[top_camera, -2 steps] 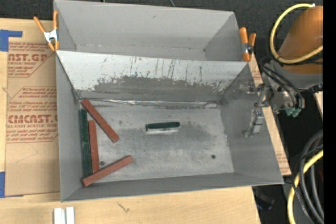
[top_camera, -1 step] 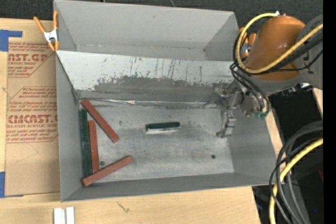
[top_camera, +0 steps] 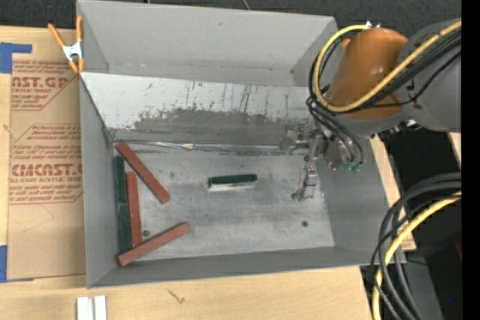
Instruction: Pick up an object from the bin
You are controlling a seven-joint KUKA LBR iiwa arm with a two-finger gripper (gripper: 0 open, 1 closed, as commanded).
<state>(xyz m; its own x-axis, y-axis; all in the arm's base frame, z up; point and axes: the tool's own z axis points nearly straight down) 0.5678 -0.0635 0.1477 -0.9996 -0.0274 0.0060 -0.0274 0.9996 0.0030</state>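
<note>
Grey metal bin (top_camera: 247, 232) under my arm (top_camera: 431, 90), which enters from the frame's right, wrist bent down. Its gripper (top_camera: 304, 191) sits low by the right wall; I can't tell how open it is. A dark green bar (top_camera: 232, 181) lies at centre, apart to the gripper's left.

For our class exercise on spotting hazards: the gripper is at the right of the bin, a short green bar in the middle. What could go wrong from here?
The gripper is over bare bin floor, right of the short dark green bar; closing here would likely grab nothing. The red-brown sticks and long green stick crowd the left wall, so a grasp there might strike the wall.
</note>
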